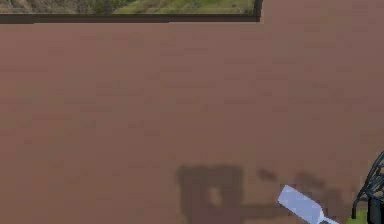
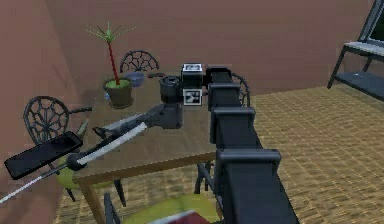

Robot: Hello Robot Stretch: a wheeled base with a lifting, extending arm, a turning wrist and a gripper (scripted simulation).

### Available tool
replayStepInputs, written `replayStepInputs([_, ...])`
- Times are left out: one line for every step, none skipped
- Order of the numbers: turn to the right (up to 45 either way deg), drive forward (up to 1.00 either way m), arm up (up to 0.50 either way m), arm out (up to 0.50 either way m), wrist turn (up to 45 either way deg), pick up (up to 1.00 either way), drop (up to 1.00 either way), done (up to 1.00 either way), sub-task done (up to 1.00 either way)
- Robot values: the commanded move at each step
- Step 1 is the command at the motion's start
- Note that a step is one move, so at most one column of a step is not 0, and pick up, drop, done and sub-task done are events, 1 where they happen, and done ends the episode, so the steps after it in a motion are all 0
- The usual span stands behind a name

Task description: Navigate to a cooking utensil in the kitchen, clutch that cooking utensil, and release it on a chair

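Arm [image 2: 238, 135] reaches across the wooden surface [image 2: 160, 148] toward a chair [image 2: 45, 115], probably for the drop; the jaws grasp the long pale utensil.

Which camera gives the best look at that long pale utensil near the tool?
The arm side view: the long pale utensil runs full length from the tool past the wooden table toward the picture's lower left. The forward view has a pale flat blade at its bottom right, probably that utensil's end, against a brown wall.
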Motion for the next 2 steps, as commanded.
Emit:
replayStepInputs([0.0, 0.00, 0.00, 0.00, 45.0, 0.00, 0.00, 0.00, 0.00])
replayStepInputs([0.0, 0.00, 0.00, 0.00, 30.0, 0.00, 0.00, 0.00, 0.00])
